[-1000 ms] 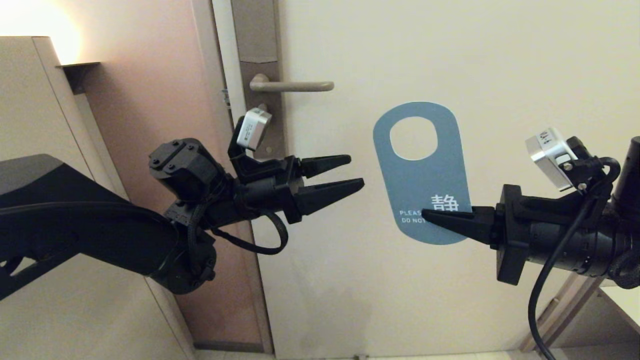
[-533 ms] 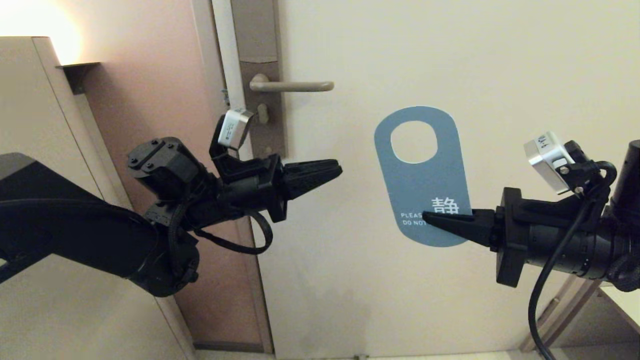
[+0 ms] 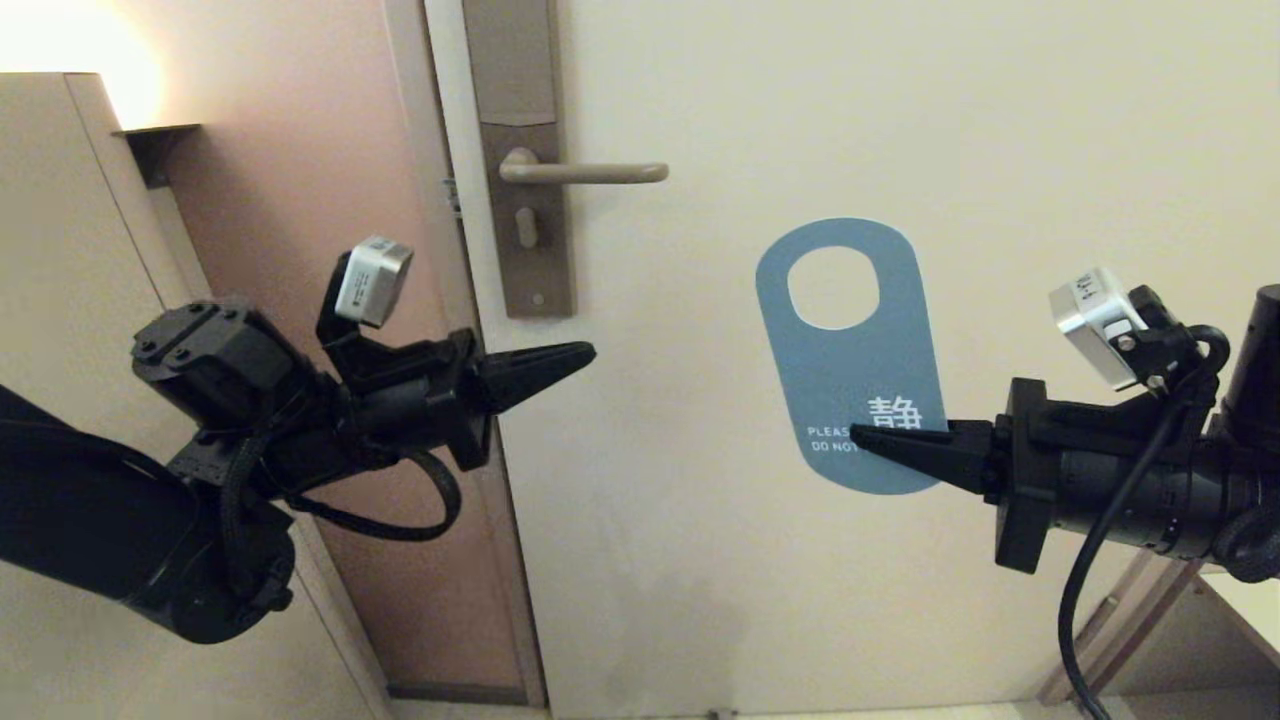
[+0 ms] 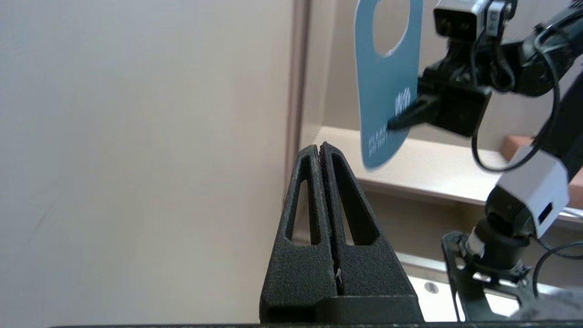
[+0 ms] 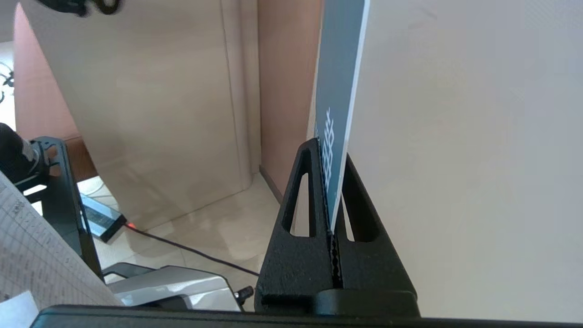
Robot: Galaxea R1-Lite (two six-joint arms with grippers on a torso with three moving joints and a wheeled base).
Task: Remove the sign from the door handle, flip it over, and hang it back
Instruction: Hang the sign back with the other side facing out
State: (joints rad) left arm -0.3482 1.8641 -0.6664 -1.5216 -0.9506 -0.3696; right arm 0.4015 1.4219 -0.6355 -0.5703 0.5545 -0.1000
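The sign [image 3: 850, 370] shows its blue face, upright, off the handle and in front of the door, below and right of the door handle [image 3: 585, 172]. My right gripper [image 3: 860, 437] is shut on the sign's lower right part; in the right wrist view the card [image 5: 337, 105] stands edge-on between the fingers. My left gripper [image 3: 588, 352] is shut and empty, left of the sign and below the handle's plate [image 3: 520, 160]. The sign also shows in the left wrist view [image 4: 387, 86].
The cream door [image 3: 900, 120] fills the background. A pinkish wall [image 3: 300, 200] and a beige cabinet [image 3: 60, 250] stand at the left. A ledge [image 4: 437, 168] and my own base frame [image 5: 59, 191] lie low down.
My left gripper has shut and drawn back to the left, away from the sign. The sign has moved slightly down and right in my right gripper.
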